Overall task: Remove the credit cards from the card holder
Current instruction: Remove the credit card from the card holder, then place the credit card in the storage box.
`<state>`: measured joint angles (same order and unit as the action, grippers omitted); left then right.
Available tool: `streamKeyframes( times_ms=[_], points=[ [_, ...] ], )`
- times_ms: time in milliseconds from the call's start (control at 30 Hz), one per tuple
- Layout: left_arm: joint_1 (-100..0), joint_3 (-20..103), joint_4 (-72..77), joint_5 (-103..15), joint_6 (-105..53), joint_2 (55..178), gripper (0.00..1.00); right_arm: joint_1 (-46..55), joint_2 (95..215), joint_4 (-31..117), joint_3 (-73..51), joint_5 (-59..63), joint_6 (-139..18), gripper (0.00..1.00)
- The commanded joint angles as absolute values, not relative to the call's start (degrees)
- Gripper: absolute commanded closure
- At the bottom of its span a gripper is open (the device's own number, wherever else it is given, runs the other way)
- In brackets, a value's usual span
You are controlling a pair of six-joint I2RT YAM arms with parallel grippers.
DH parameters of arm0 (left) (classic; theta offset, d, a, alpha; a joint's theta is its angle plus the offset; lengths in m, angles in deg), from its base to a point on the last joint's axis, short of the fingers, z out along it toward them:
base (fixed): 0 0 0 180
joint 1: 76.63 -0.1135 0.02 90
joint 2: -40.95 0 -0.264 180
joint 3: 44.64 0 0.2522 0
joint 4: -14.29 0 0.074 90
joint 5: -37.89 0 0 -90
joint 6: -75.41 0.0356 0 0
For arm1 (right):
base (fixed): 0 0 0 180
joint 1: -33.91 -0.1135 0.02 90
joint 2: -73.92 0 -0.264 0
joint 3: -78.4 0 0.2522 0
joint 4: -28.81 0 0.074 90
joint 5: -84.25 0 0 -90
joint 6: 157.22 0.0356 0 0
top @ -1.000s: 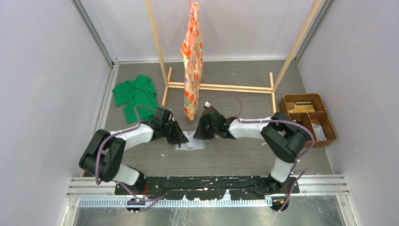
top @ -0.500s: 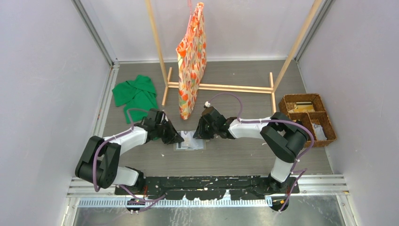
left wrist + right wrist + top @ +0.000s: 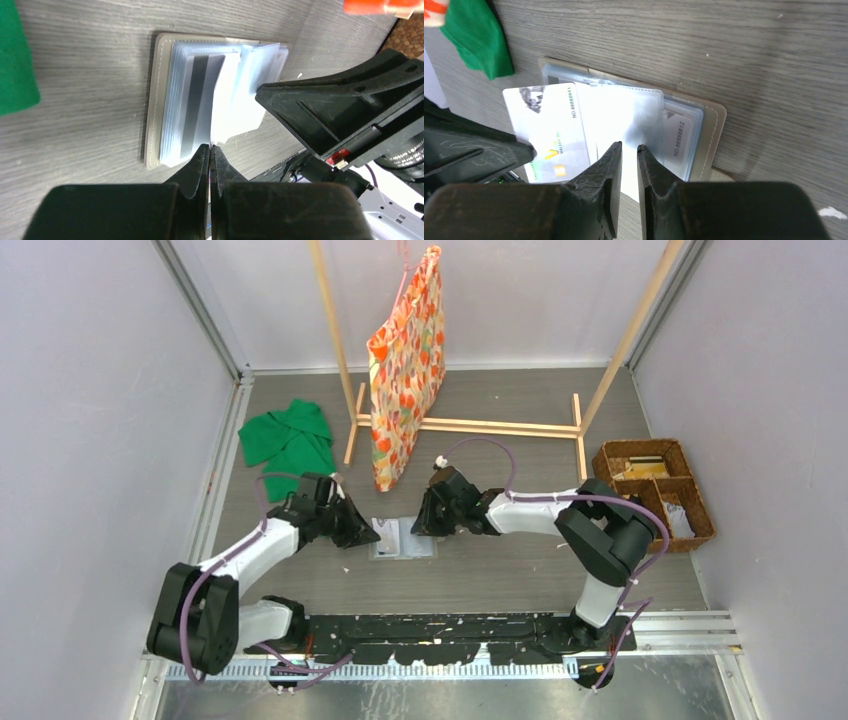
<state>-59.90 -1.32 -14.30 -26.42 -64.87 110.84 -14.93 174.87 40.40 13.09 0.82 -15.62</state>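
The grey card holder (image 3: 403, 538) lies open on the table between both arms. My left gripper (image 3: 210, 146) is shut on the edge of a white credit card (image 3: 549, 130), which sticks out to the left of the holder's pocket panels. The card stands edge-on just above the left jaws (image 3: 222, 95). My right gripper (image 3: 629, 146) has its jaws narrowly apart around a pale translucent pocket panel (image 3: 634, 115) lifted off the holder's grey cover (image 3: 711, 135). Another numbered card (image 3: 676, 137) shows inside a pocket.
A green cloth (image 3: 288, 440) lies at the back left. An orange patterned bag (image 3: 405, 370) hangs from a wooden rack (image 3: 470, 425) behind the holder. A brown wicker basket (image 3: 655, 490) stands at the right edge.
My left gripper has shut on the card and the left arm has drawn back to the left with it. The hanging bag has swung. The right arm has stayed put.
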Motion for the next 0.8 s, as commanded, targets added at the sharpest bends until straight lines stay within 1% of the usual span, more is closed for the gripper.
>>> streamKeyframes(
  times_ms=[0,133,200,300,367,500,633,767],
  points=[
    [-60.28,1.92,-23.73,-26.11,-59.99,105.98,0.99,-14.53,171.16,48.93,12.71,-0.44,-19.29,0.75],
    [-60.29,4.23,-28.55,-25.45,-59.35,101.69,0.99,-14.52,165.61,53.19,10.50,-0.61,-21.90,0.68],
    [-60.33,5.07,-29.39,-23.88,-59.83,100.57,0.99,-14.32,163.60,54.50,9.41,-0.15,-23.23,0.62],
    [-60.29,6.30,-29.87,-19.81,-60.25,100.07,0.99,-13.43,161.63,52.27,9.49,4.86,-23.65,0.54],
    [-60.29,6.91,-30.41,-17.47,-60.39,99.61,0.99,-11.15,160.37,45.07,12.21,12.13,-20.62,0.48],
    [-60.30,7.99,-30.98,-14.64,-60.46,97.59,1.00,-6.77,160.17,20.17,21.33,27.48,-6.86,0.40],
    [-60.35,8.38,-28.79,-11.83,-61.48,95.98,0.99,-6.22,162.67,4.83,24.13,34.03,1.89,0.33],
    [-60.31,6.84,-22.04,-9.74,-65.62,94.01,0.99,-6.10,165.37,-5.49,25.16,36.52,8.39,0.31]
  ],
)
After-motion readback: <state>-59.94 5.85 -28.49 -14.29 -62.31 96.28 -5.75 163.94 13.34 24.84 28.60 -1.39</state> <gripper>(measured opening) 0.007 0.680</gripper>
